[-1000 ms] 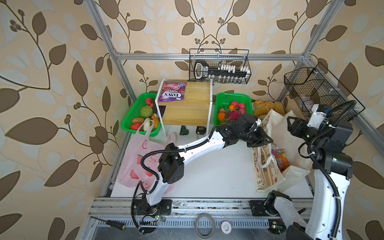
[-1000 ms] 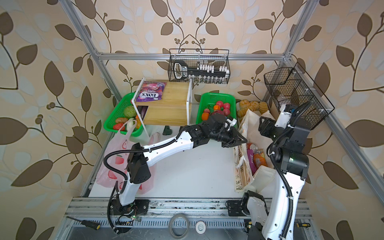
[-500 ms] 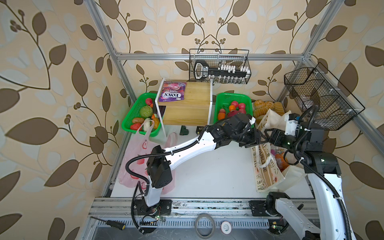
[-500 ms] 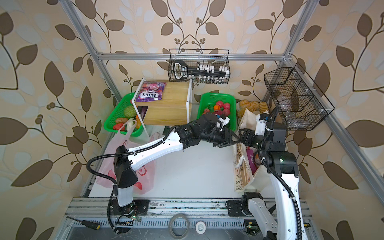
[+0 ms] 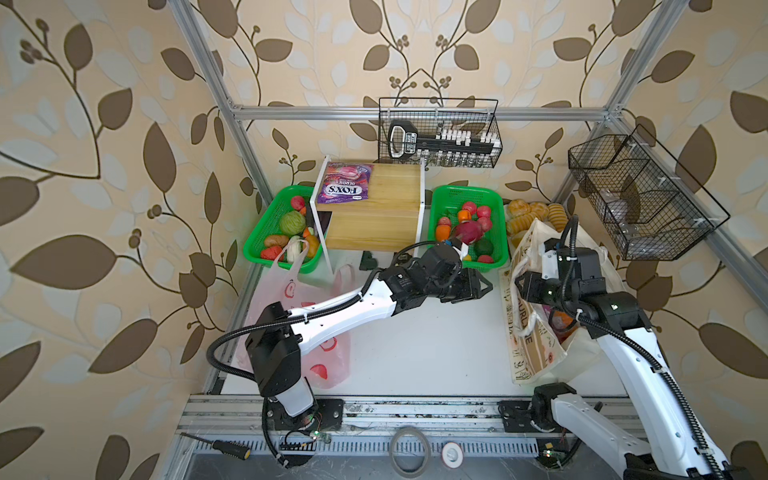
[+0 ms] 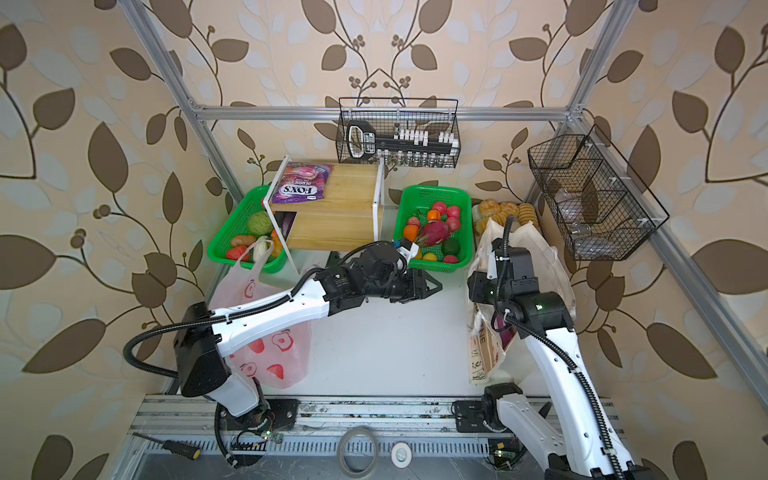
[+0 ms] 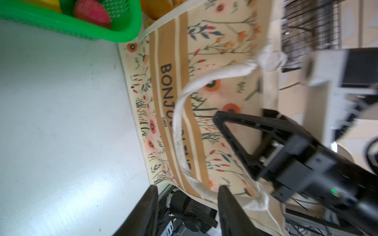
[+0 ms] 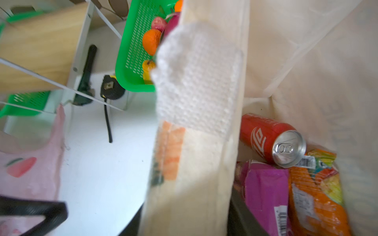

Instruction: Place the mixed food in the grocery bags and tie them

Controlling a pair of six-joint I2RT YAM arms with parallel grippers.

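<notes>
Left gripper (image 5: 486, 286) has let go, jaws apart, backing off the canvas tote (image 5: 532, 357); right gripper (image 5: 518, 286) hold unclear; tying likely underway.

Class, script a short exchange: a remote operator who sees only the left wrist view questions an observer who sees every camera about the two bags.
Operator: What is inside the tote?
Observer: A red cola can lies in it, beside a magenta packet and an orange packet.
Operator: Where is the other bag?
Observer: The pink bag lies on the table, in front of the green basket on the left.
</notes>
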